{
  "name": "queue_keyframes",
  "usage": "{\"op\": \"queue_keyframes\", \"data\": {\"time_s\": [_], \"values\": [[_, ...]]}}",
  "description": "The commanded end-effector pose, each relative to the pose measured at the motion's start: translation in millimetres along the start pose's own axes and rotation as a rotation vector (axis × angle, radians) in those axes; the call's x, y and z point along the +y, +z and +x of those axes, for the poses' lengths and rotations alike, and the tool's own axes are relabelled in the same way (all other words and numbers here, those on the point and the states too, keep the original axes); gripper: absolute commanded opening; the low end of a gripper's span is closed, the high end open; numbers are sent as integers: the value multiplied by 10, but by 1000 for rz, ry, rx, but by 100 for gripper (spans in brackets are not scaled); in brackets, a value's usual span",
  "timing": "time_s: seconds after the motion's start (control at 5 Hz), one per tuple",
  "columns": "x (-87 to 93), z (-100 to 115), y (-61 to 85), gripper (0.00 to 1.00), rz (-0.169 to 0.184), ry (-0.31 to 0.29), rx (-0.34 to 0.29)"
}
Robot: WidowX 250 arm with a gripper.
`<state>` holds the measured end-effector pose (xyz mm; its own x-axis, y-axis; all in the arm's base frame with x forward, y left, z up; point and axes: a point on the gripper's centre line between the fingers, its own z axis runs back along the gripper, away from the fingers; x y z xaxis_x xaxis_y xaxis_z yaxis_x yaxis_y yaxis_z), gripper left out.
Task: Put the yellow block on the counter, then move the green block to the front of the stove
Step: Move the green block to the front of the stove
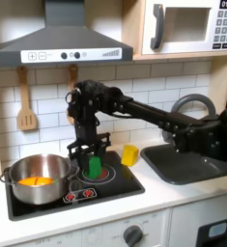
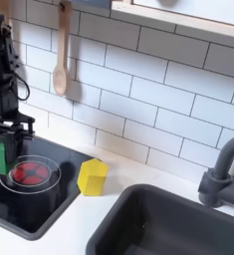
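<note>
Watching from beside the toy kitchen, I see the black gripper (image 1: 89,151) reaching straight down over the flat black stove (image 1: 125,180) with its red ring burners, its two fingers set closely either side of the small bright green rectangular block (image 1: 94,167); whether they actually pinch it or merely bracket it I cannot tell. The small bright yellow hexagonal block (image 2: 92,176) already sits on the smooth off-white bench (image 2: 168,177), just past the stove's edge at the second exterior view's right and short of the dark grey sink basin (image 2: 178,227). The danger I'd guess at is a weak or off-centre hold: the green block could tip or slip out as it is carried forward and land on the back burner instead. The shiny steel pot (image 1: 38,179) holding an orange-yellow toy food piece (image 1: 32,180) stands just beside the gripper on the first exterior view's left, so a sideways swing might clip its rim. Forward, the stove's near strip by the small red control marks (image 1: 79,196) looks open, though the bench edge lies close beyond it, and an overshoot could send the block off the front.
</note>
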<state>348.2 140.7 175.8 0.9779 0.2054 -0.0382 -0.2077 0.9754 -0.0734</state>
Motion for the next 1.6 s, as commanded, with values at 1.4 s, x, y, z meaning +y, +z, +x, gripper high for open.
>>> {"op": "queue_keyframes", "data": {"time_s": [1.4], "values": [[115, -202, -53, 0, 13, -70, -15]]}}
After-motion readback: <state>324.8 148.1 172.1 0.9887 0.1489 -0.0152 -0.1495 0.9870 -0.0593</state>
